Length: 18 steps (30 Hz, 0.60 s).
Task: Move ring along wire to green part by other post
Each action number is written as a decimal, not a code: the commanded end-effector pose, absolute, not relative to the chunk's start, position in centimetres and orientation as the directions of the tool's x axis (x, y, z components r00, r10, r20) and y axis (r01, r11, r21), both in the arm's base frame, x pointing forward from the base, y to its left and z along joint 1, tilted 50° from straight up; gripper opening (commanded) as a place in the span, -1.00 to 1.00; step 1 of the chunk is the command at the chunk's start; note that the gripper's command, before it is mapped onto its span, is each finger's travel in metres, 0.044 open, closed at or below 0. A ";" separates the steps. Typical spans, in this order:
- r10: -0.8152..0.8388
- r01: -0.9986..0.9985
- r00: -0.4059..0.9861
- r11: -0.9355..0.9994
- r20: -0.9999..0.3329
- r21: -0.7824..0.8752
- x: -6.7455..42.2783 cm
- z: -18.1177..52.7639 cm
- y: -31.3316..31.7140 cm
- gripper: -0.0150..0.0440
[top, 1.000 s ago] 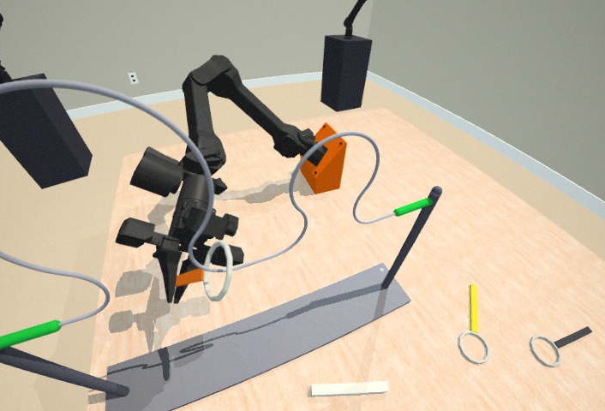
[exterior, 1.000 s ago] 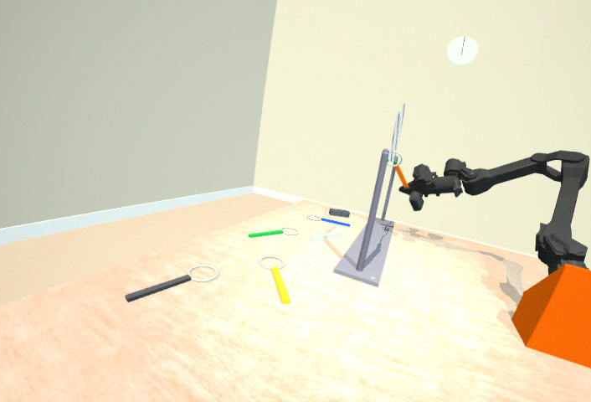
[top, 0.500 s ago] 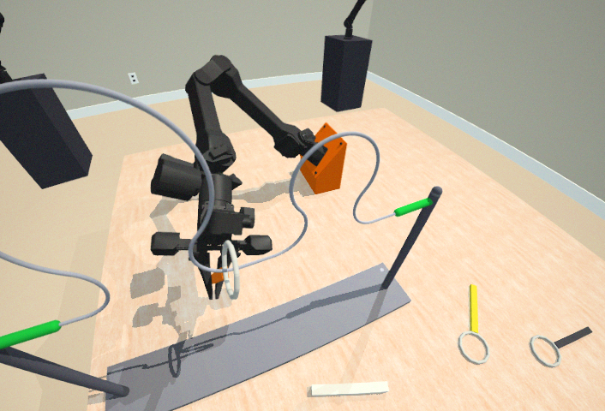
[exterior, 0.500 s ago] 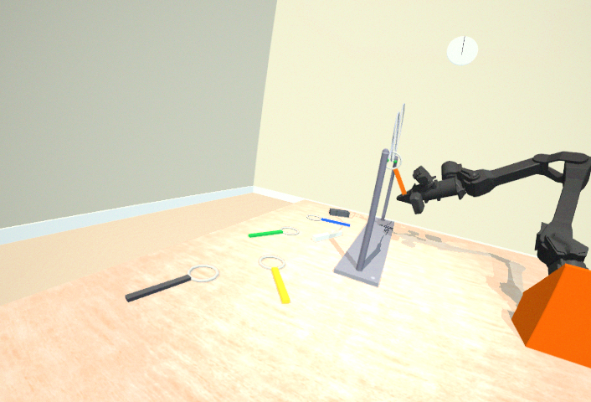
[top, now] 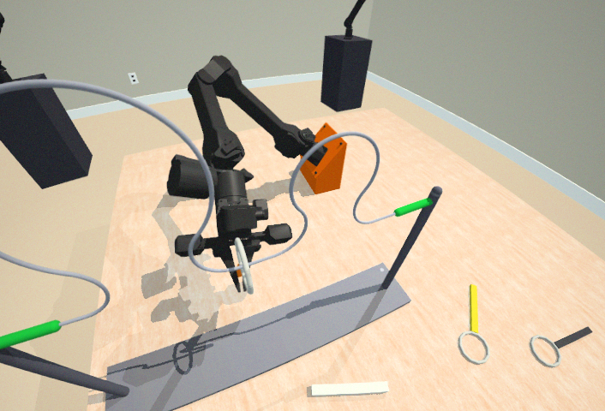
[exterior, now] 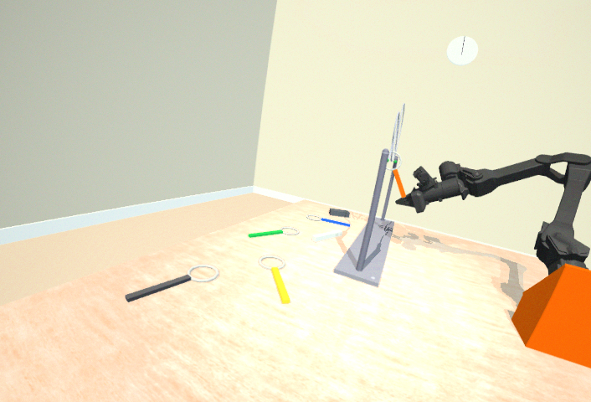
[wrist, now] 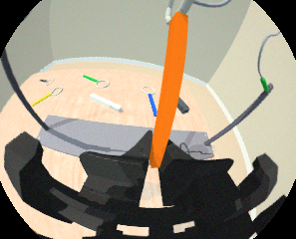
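My gripper (top: pixel 237 284) (exterior: pixel 400 202) (wrist: pixel 153 134) is shut on the orange handle (exterior: pixel 399 183) (wrist: pixel 169 94). The handle points up from the fingers to the white ring (top: pixel 248 283) (exterior: pixel 393 161). In the top view the fingers mostly hide the handle. The ring sits around the thin grey wire (top: pixel 133 104) at a low bend near mid-span; I cannot tell whether they touch. One green part (top: pixel 24 334) is by the left post (top: pixel 45 371). The other green part (top: pixel 412 206) (wrist: pixel 266 84) is by the right post (top: pixel 410 242). Both posts stand on a grey base plate (top: pixel 313 314) (exterior: pixel 357 270).
An orange block (top: pixel 325 159) (exterior: pixel 571 312) stands behind the wire. Spare rings with yellow (top: pixel 473 310) (exterior: pixel 280 283), dark (top: pixel 572 337) (exterior: pixel 156 287), green (exterior: pixel 265 233) and blue (exterior: pixel 334 221) handles lie on the table, with a white bar (top: pixel 349 388). Black boxes (top: pixel 31 130) (top: pixel 344 72) stand at the back.
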<state>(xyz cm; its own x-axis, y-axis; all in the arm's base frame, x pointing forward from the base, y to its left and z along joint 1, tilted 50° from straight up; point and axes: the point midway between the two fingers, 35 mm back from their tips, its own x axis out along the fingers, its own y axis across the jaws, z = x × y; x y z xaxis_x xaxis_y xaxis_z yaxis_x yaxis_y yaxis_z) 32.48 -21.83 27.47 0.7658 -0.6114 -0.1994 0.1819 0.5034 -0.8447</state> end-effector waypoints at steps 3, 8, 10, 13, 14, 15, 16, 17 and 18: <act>-0.604 0.190 0.765 0.542 -0.222 -0.818 32.6 26.5 -21.1 -1.00; -0.600 0.193 0.766 0.558 -0.231 -0.807 32.6 25.9 -20.6 -1.00; -0.599 0.194 0.766 0.562 -0.234 -0.804 32.6 25.7 -20.5 -1.00; -0.597 0.195 0.767 0.569 -0.238 -0.799 32.7 25.4 -20.2 -1.00; -0.596 0.195 0.767 0.571 -0.239 -0.797 32.7 25.3 -20.1 -1.00; -0.595 0.196 0.767 0.574 -0.241 -0.795 32.7 25.2 -20.0 -1.00; -0.594 0.196 0.767 0.576 -0.242 -0.794 32.7 25.1 -20.0 -1.00; -0.593 0.196 0.767 0.579 -0.243 -0.792 32.7 25.0 -19.9 -1.00; -0.593 0.197 0.767 0.581 -0.245 -0.789 32.8 24.8 -19.8 -1.00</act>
<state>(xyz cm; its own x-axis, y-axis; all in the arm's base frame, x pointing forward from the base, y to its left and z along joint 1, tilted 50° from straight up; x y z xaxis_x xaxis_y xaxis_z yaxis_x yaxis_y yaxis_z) 32.73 -20.10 25.23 0.7681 -0.5933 -0.2409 0.1924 0.5726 -0.7969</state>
